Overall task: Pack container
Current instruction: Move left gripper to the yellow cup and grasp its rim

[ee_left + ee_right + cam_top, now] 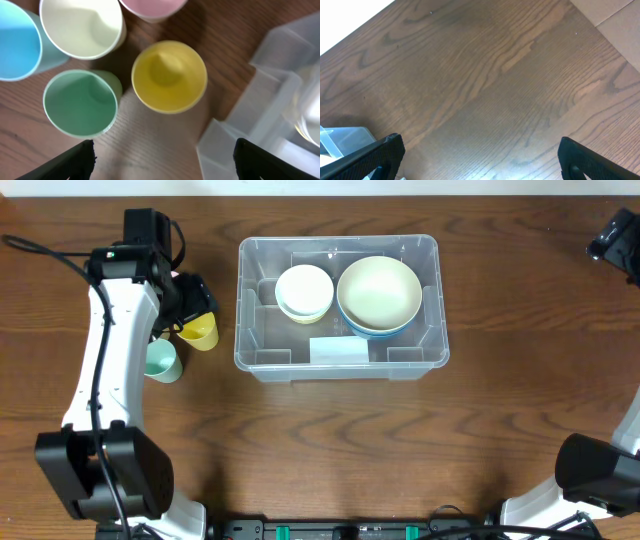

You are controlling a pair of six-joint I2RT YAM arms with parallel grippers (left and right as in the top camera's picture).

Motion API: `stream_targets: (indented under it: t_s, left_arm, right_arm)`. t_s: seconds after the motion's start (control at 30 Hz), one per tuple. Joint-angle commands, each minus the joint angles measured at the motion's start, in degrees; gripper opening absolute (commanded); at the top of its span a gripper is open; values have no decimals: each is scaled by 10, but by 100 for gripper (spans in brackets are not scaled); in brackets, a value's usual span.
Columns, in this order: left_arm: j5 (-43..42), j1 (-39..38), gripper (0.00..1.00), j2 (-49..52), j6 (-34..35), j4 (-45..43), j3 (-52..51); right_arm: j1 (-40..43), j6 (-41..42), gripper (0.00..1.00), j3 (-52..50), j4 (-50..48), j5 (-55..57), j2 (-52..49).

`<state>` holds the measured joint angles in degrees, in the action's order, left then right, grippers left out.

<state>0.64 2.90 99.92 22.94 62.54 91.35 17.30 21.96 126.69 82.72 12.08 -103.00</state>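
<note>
The left gripper (162, 152), its jaws spread wide and empty, is held above a tight cluster of cups (81, 27), with the yellow cup (169, 76) just ahead of it, the green cup (80, 102) near one finger and the container (243, 310) just beyond the other. The right gripper (480, 150), likewise spread and empty, is held over bare table (495, 75), well apart from the container. Should a descent on the yellow cup be made off centre, the green cup could be clipped and toppled or the container's wall struck by the outer finger, and the thin tapered cup could be squeezed out of a shallow grip.
</note>
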Motion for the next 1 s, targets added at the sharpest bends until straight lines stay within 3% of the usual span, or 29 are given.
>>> stream_targets:
  t_s: [0.0, 0.53, 0.77, 0.97]
  left_arm:
    - [31, 3, 86, 19, -2, -9, 9]
    - [31, 3, 79, 101, -51, -36, 7]
    - [16, 25, 76, 123, 29, -37, 5]
    - [-10, 43, 75, 123, 31, -50, -6]
  right_arm:
    - [2, 7, 99, 7, 1, 3, 11]
    - [2, 7, 99, 7, 1, 3, 11]
    - [2, 7, 99, 7, 1, 3, 11]
    - [2, 7, 99, 7, 0, 3, 11]
